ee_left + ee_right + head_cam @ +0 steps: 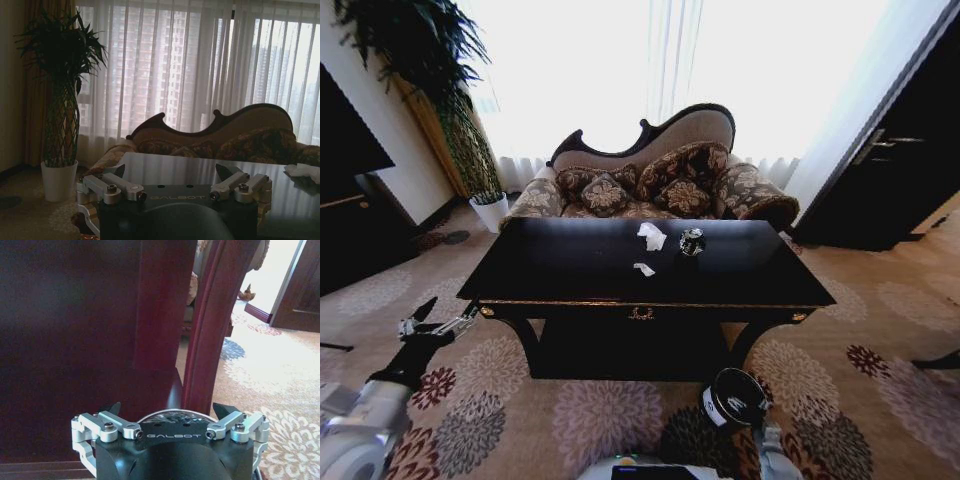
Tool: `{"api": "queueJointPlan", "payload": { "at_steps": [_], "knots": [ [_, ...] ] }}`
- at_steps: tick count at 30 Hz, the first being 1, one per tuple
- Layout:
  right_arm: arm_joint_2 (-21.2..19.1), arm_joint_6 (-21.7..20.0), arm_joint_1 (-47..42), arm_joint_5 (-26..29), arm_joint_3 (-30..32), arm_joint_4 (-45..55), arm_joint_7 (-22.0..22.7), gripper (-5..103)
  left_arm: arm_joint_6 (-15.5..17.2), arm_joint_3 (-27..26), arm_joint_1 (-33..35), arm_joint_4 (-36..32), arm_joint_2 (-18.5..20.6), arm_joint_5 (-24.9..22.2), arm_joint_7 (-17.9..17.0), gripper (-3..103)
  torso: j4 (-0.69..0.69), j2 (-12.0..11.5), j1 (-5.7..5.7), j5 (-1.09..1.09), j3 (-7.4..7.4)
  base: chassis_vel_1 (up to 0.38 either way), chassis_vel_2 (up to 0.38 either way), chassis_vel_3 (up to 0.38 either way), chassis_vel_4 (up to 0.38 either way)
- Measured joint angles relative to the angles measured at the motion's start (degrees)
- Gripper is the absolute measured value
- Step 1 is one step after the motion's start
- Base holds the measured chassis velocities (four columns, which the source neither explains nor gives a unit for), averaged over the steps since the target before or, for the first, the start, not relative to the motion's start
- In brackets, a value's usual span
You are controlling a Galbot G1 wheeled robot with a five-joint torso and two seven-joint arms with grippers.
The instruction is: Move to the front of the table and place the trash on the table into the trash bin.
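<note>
Head view: faced table (570,275) front-on, trash at top centre. Paper wad (652,236) just beside can (692,241), scrap (644,269) nearer front edge. Bin (734,398) on carpet by right front leg. Left pincer (440,322) off table's left corner, spread wide, empty. Right pincer (169,412) low over bin rim, spread wide, empty. Wad likely light, soft, pinch anywhere; can probably stiff, slick, best pinched across sides; scrap flat, hard to nip.
</note>
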Motion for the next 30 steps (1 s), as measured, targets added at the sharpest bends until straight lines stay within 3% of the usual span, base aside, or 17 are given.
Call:
{"api": "queueJointPlan", "payload": {
  "at_steps": [6,9,17,30],
  "knots": [
    [1.0,0.0,-6.4,2.1,-0.1,7.5,0.4,100,0.0,0.0,0.0,0.0,0.0,0.0,0.0,100,-0.02,0.0,0.00,0.00,0.00,0.000,0.000,0.000,0.000],
    [2.7,0.4,-13.7,4.5,0.7,18.1,1.0,100,0.0,0.0,0.0,0.0,0.0,0.0,0.0,100,0.00,0.0,-0.01,0.01,0.00,0.000,0.000,0.000,0.000],
    [6.4,1.9,-24.2,7.9,2.7,33.5,1.4,100,0.0,0.0,0.0,0.0,0.0,0.0,0.0,100,-0.02,0.0,0.00,0.00,0.00,0.000,0.000,0.000,0.000],
    [11.2,4.0,-38.6,9.7,7.1,55.4,1.7,100,0.0,0.0,0.0,0.1,0.0,0.0,0.0,100,-0.01,0.0,-0.01,0.00,0.00,0.000,0.000,0.000,0.000]
  ]
}}
